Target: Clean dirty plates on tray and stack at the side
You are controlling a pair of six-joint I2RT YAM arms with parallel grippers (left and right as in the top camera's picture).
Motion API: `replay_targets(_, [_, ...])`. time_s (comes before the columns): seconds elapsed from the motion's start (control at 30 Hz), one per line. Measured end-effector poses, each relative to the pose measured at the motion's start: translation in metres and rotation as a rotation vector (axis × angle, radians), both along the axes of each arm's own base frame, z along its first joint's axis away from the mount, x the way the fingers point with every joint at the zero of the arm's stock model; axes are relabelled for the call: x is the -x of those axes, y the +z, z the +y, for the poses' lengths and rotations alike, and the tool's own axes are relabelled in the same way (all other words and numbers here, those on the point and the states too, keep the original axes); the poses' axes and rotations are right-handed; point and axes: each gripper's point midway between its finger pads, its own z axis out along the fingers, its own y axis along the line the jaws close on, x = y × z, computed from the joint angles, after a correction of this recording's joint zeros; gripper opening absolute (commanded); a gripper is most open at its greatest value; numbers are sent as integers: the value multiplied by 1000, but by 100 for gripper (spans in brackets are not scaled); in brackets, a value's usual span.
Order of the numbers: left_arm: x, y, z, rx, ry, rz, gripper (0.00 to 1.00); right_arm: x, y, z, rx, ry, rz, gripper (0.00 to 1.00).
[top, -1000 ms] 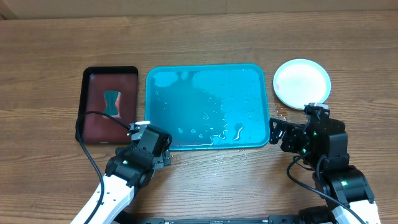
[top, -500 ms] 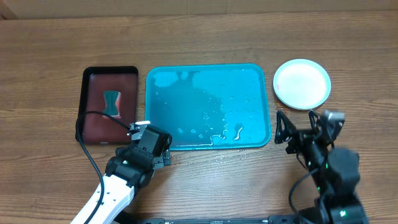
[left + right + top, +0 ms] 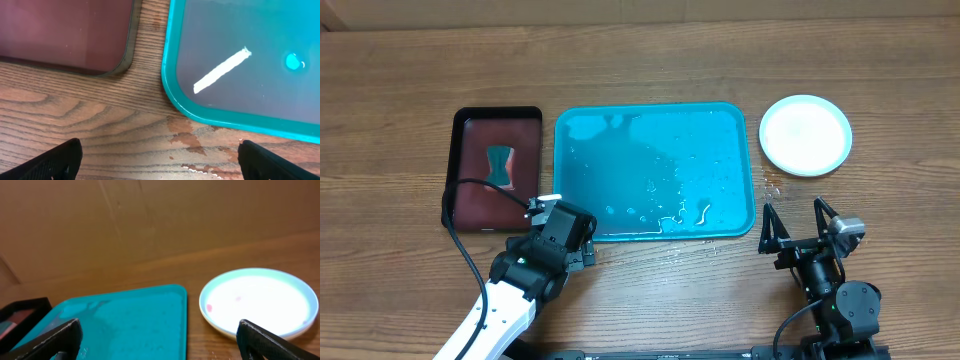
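The turquoise tray (image 3: pixel 655 225) lies mid-table, wet with water drops and holding no plates. A round plate (image 3: pixel 805 134) with a pale cyan rim and white centre sits on the wood to the tray's right. In the right wrist view (image 3: pixel 257 300) it bears small red specks. I cannot tell whether other plates lie under it. My right gripper (image 3: pixel 795 228) is open and empty, near the tray's front right corner, short of the plate. My left gripper (image 3: pixel 563 235) is open and empty at the tray's front left corner (image 3: pixel 172 95).
A black tray with a dark red inside (image 3: pixel 497 195) lies left of the turquoise tray and holds a small teal sponge (image 3: pixel 500 163). Its corner shows in the left wrist view (image 3: pixel 65 35). Water spots mark the wood in front of the turquoise tray (image 3: pixel 690 250).
My right arm has drawn back from the plate toward the front edge, and its gripper now points level across the table. The left arm has not moved.
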Motion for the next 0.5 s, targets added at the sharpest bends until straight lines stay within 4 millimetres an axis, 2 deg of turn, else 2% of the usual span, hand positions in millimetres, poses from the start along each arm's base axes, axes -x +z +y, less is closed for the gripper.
replay_targets(0.5, [0,0,0,-1,0,1,100,1,4,-1,-3,-2,-20,100])
